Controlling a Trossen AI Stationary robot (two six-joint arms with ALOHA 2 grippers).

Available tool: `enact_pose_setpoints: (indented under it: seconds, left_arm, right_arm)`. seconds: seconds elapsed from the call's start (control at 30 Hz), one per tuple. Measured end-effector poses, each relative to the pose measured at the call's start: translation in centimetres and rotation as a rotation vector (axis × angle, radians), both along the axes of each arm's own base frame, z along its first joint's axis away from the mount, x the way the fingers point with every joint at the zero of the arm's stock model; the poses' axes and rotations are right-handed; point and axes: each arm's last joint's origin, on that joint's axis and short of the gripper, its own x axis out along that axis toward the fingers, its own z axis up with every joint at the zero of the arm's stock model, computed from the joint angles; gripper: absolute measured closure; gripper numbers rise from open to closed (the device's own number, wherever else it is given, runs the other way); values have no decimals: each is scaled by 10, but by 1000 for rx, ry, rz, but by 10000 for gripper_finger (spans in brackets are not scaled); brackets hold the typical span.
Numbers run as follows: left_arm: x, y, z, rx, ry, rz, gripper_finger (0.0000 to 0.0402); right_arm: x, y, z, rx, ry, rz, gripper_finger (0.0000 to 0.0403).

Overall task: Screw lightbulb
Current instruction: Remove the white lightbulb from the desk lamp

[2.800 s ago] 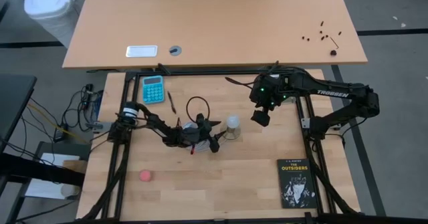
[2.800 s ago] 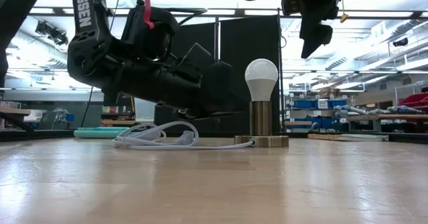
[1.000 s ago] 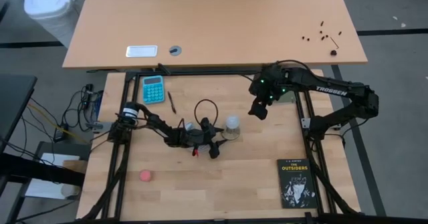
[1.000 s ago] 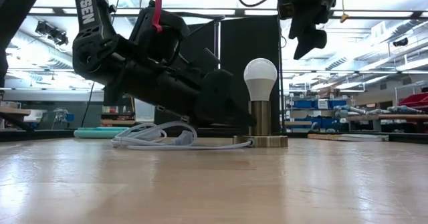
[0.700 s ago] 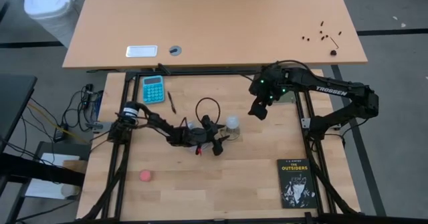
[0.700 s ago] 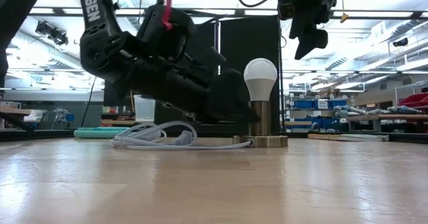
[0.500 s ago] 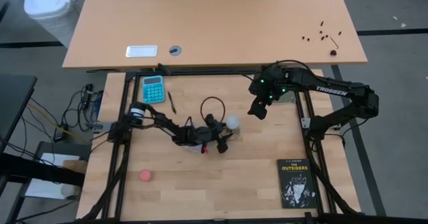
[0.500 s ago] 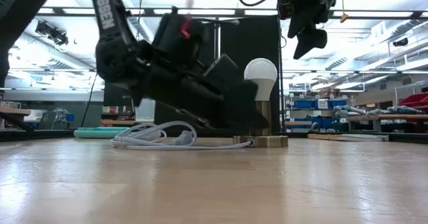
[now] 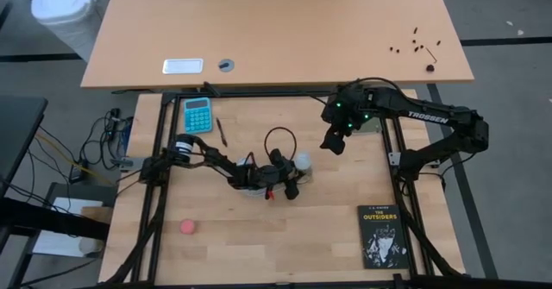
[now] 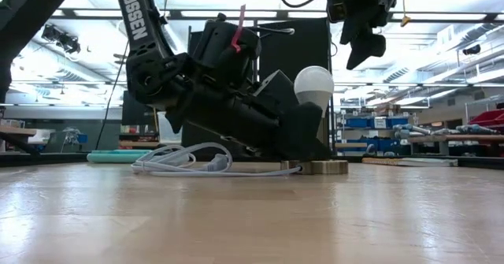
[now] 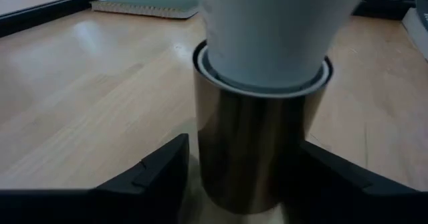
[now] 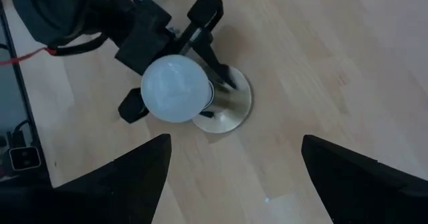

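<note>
Two dark arms work over the wooden tabletop (image 9: 328,229). The left pincer (image 9: 293,179) reaches low across the middle of it, and its fingers (image 11: 144,177) straddle the brass-coloured socket cylinder (image 11: 257,144), one on each side, just under the bulb; whether they press on the metal cannot be told. The lightbulb (image 10: 313,85) stands upright in that socket, its white dome above the left arm's dark body in the low view, and the socket's round base plate (image 10: 319,167) rests flat on the wood. A white cord (image 10: 185,161) lies coiled beside the base. The right pincer (image 9: 332,144) hangs well above the tabletop, only slightly to the bulb's right, its fingers spread wide and holding nothing. From the right wrist view the lightbulb (image 12: 175,89) shows between the left pincer's fingers.
</note>
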Motion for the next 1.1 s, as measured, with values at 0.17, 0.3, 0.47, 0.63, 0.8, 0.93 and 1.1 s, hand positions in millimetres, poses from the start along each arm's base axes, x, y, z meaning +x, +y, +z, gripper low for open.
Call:
enact_pose_setpoints:
  seconds: [0.17, 0.3, 0.47, 0.63, 0.8, 0.93, 1.1]
  left_arm:
    - [0, 0, -1, 0, 8, 0, 207]
    - [0, 0, -1, 0, 7, 0, 226]
    - [0, 0, -1, 1, 8, 1, 210]
    - [0, 0, -1, 0, 8, 1, 209]
    - [0, 0, -1, -5, 7, 4, 213]
    - [0, 0, -1, -23, 3, 12, 213]
    - [0, 0, -1, -24, 2, 12, 213]
  right_arm:
    - [5, 17, 0, 5, -11, 97, 57]
    - [12, 43, -1, -29, -5, 200, 57]
    - [19, 63, -6, -135, 22, 263, 56]
    - [34, 68, -23, -133, 90, 296, 52]
    - [59, 68, -31, -167, 200, 283, 52]
    - [76, 68, -28, -213, 242, 255, 52]
    - [88, 68, -31, -207, 245, 250, 52]
